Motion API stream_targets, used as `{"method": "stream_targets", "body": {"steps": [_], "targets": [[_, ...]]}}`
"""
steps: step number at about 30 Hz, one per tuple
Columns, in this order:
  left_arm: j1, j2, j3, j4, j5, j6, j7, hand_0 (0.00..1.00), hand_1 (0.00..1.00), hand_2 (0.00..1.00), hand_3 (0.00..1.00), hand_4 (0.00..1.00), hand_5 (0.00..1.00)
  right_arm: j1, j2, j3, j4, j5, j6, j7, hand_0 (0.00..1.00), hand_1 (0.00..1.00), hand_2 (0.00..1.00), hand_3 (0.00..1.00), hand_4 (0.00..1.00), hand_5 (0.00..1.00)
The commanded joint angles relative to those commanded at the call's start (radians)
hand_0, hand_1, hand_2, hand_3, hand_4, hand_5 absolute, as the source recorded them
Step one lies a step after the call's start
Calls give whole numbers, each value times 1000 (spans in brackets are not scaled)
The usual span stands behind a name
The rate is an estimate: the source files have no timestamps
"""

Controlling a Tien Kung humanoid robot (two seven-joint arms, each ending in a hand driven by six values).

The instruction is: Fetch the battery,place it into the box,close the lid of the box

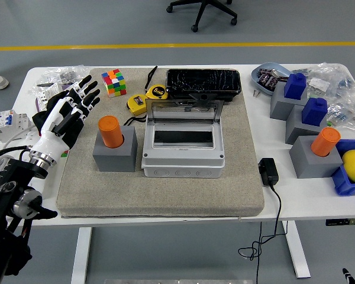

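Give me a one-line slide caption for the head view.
Left hand open over the mat's left edge, beside the orange battery standing in its grey holder; box lid open.

We find no readable text, brand, number or sign anywhere in frame. Yellow tape measures (pixel 147 98), upper centre, carry dark face labels, print too small to read. Packets in clear bags (pixel 58 80) at upper left and clear bags (pixel 340 83) at upper right show markings, all blurred. White breaker unit (pixel 6 124) at left edge: print illegible. Grey box (pixel 183 157) at centre shows no lettering we can read.
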Motion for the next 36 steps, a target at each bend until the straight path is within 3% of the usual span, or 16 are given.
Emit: {"method": "stream_targets", "body": {"steps": [5,6,11,12,17,18,26,36], "targets": [[-1,-3,4,3,24,4,-1,998,998,998,998,998,402,0,1,10,0,-7,0,-1,922,906,876,897,998,998],[-1,-5,5,8,29,7,-3,998,998,998,998,998,300,0,1,11,0,-8,1,-1,922,904,876,893,998,998],[1,-4,13,10,64,19,-9,998,998,998,998,998,300,0,1,11,0,-5,1,0,922,904,876,893,998,998],[1,-5,16,8,70,21,-10,998,998,998,998,998,212,-1,0,11,0,-4,1,1,922,904,875,892,998,998],[2,-10,17,7,93,12,-9,998,998,998,998,998,212,-1,0,10,0,-2,1,2,922,904,875,892,998,998],[1,-11,15,10,95,6,-7,998,998,998,998,998,163,-1,0,9,0,-1,1,2,922,904,875,890,998,998],[-7,-20,20,43,50,-63,12,998,998,998,998,998,144,1,0,18,0,-3,2,0,922,904,875,890,998,998],[-13,-24,35,62,75,-52,6,998,998,998,998,998,143,0,1,19,0,-2,0,2,921,903,875,888,998,998]]}}
